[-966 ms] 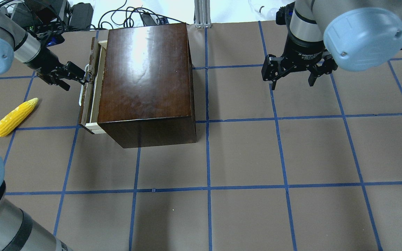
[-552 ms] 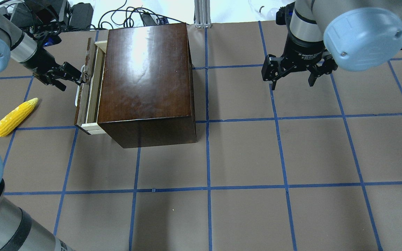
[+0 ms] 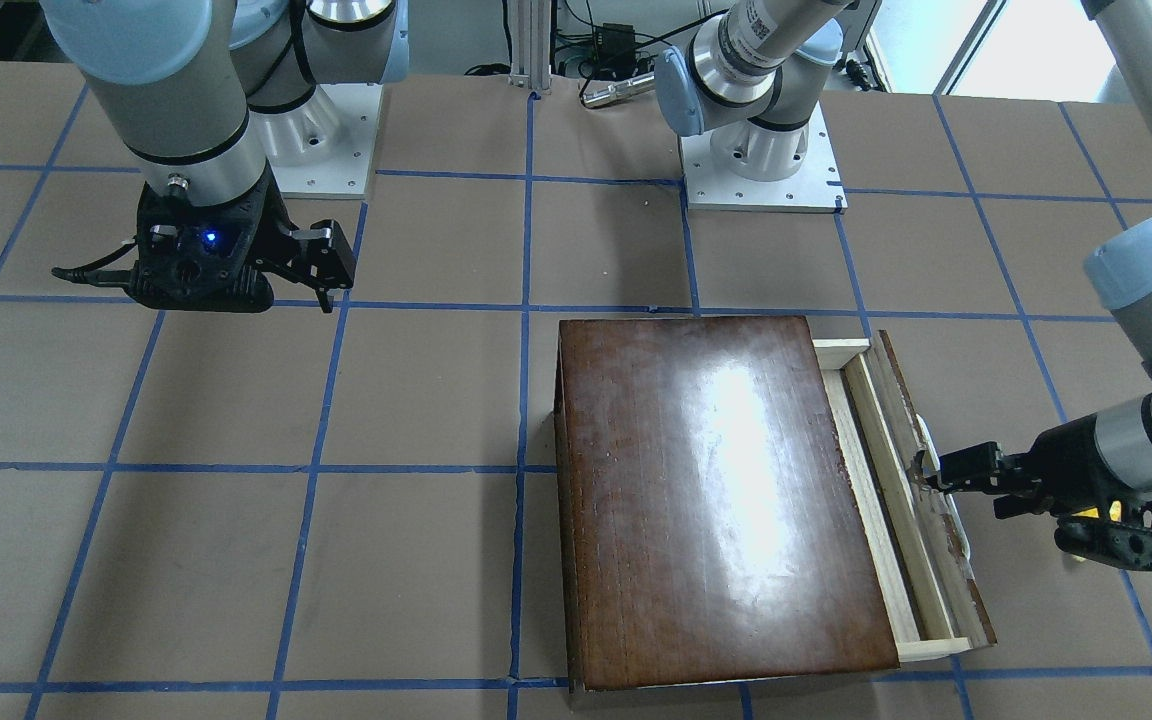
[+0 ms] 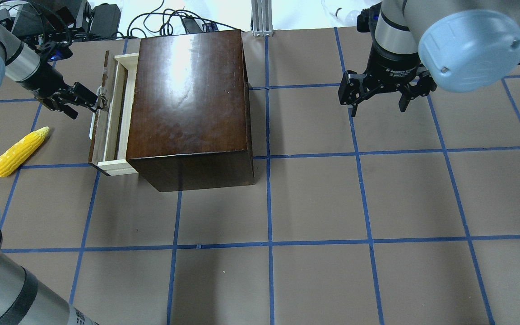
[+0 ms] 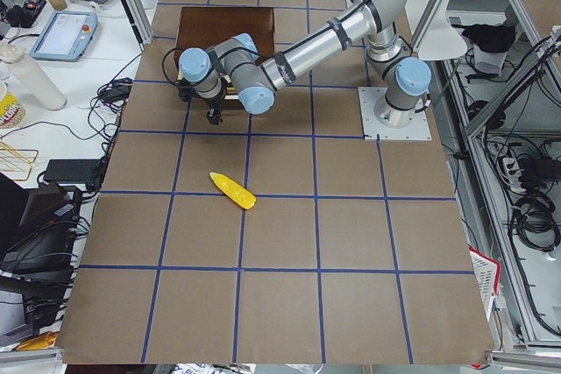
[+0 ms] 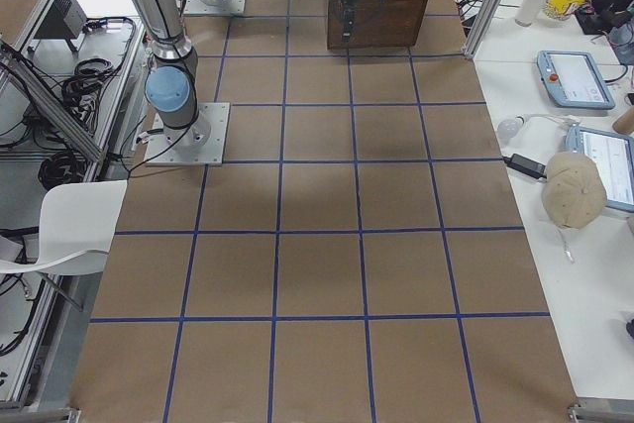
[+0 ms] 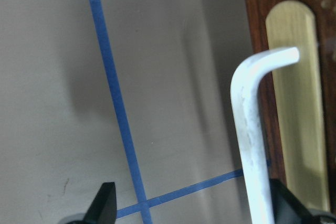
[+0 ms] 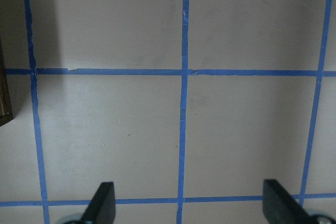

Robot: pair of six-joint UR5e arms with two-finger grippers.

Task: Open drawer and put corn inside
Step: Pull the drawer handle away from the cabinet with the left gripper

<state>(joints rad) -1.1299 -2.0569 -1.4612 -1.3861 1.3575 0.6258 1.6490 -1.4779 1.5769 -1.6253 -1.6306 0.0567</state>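
As box [image 4: 188, 95] hides drawer [image 4: 112, 122] rear | left tool [image 4: 94, 104] spread astride handle [image 7: 251, 129] | right tool [image 4: 377, 109] spread

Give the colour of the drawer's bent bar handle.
The bent bar handle is whitish, clearest in the left wrist view.

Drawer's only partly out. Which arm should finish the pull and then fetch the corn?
Left. The left gripper has the handle of the drawer between its open jaws, and the corn lies on that side. The right gripper hangs open beyond the box.
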